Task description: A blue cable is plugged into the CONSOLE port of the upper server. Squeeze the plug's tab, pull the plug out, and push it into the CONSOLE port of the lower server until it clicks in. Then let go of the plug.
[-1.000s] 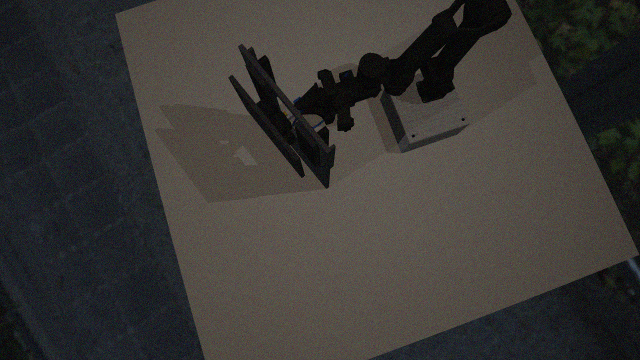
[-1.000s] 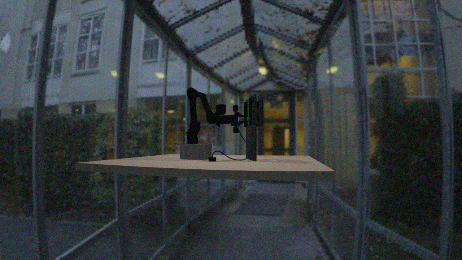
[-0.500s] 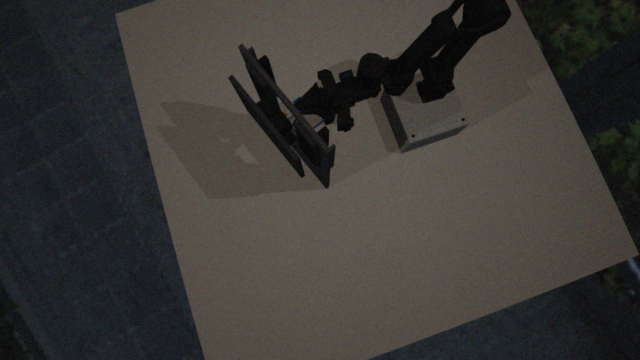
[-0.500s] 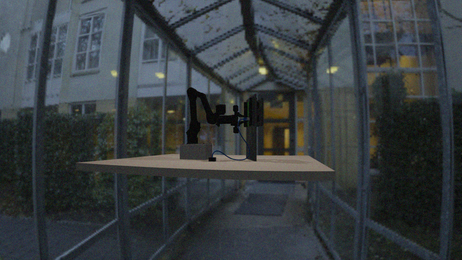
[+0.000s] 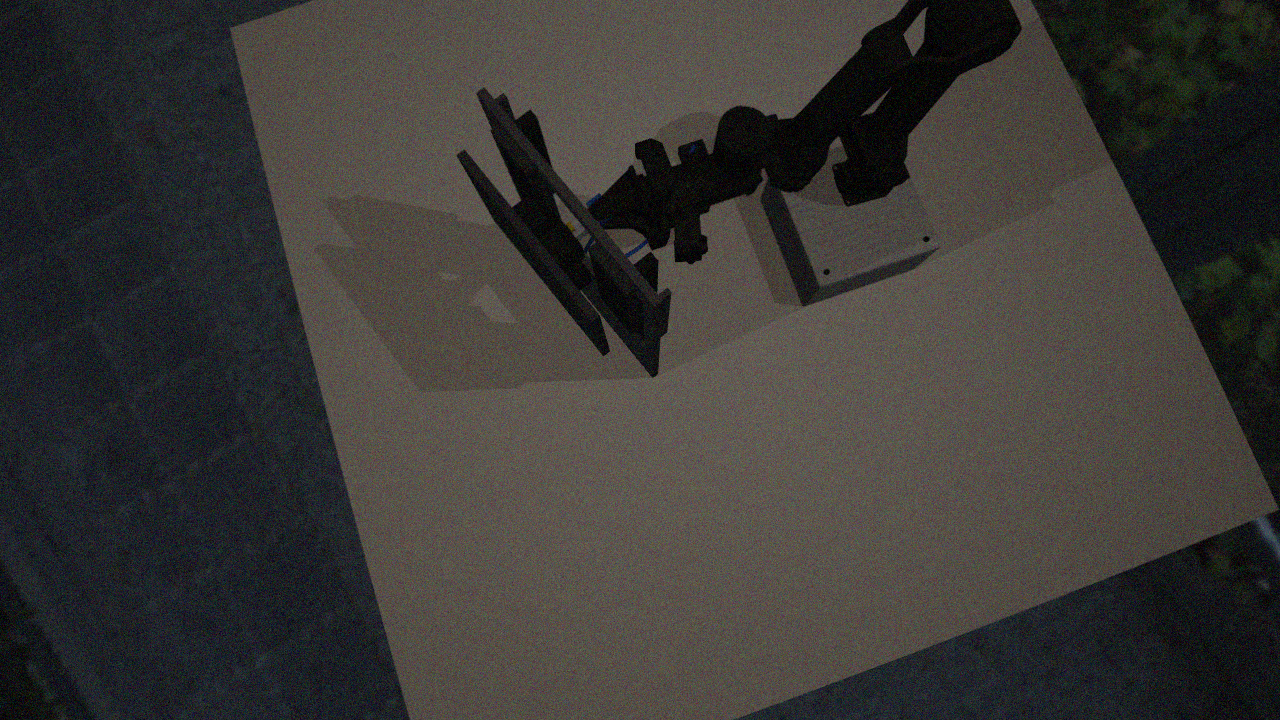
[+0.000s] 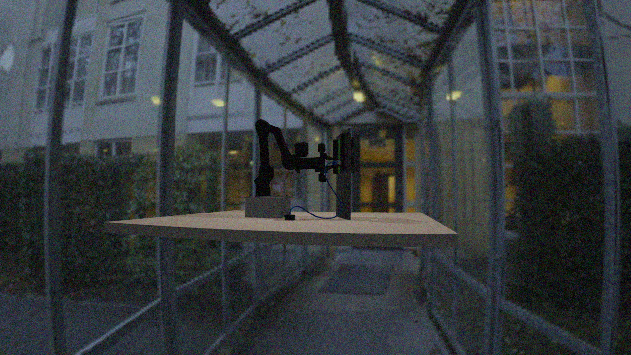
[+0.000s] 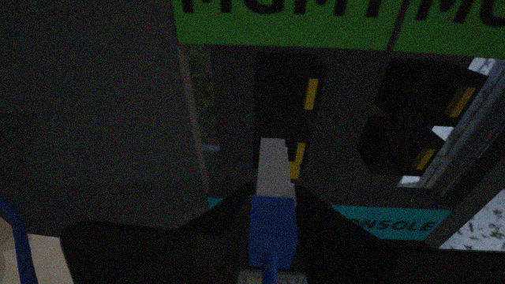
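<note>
1. Port panel (image 5: 538, 163) (image 6: 338, 152) (image 7: 339, 134): dark, flat-faced; green MGMT label (image 7: 284, 29) above black, yellow-marked sockets, teal CONSOLE label (image 7: 398, 222) below.
2. Gripper (image 5: 592, 213) (image 6: 333, 162) (image 7: 273, 191): black, before the panel; tapered fingers only slightly apart, clamped on the plug.
3. Plug (image 6: 335, 163) (image 7: 274, 221): blocky, blue-backed, pale grey head towards the panel; seating cannot be told.
4. Blue cable (image 5: 636, 248) (image 6: 315, 216) (image 7: 24, 248): smooth, slender, looping below the panel's labels to the table.

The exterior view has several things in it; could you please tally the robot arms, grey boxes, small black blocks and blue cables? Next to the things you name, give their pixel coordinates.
Robot arm (image 5: 845, 94) (image 6: 263, 152): 1
Grey box (image 5: 859, 232) (image 6: 267, 207): 1
Small black block (image 6: 290, 217): 1
Blue cable (image 5: 636, 248) (image 6: 324, 218) (image 7: 21, 241): 1
Total: 4
</note>
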Robot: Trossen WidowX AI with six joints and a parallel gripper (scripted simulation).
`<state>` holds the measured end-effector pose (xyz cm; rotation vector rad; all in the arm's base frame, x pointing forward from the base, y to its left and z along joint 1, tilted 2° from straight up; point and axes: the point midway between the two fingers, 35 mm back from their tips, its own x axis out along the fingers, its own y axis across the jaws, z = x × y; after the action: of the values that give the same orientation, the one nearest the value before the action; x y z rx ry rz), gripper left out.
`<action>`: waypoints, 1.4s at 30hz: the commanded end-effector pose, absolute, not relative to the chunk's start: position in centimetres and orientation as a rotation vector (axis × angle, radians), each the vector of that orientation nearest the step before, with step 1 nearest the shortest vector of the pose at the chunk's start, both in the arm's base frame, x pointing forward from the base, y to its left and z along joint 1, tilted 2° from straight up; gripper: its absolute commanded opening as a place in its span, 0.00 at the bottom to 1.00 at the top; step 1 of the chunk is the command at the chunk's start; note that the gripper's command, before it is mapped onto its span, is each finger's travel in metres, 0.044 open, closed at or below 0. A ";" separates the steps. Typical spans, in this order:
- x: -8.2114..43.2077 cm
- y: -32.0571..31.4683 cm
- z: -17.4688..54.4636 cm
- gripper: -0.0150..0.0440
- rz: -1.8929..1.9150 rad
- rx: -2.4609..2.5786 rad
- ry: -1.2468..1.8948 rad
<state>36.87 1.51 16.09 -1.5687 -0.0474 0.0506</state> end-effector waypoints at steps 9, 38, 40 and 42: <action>37.2 1.3 15.7 0.25 0.059 -1.570 -0.029; 36.6 1.1 15.6 0.25 0.060 -1.572 -0.027; 36.6 1.1 15.6 0.25 0.060 -1.572 -0.027; 36.6 1.1 15.7 0.25 0.059 -1.572 -0.028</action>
<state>36.62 1.10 15.37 -1.5682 -0.0219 0.0673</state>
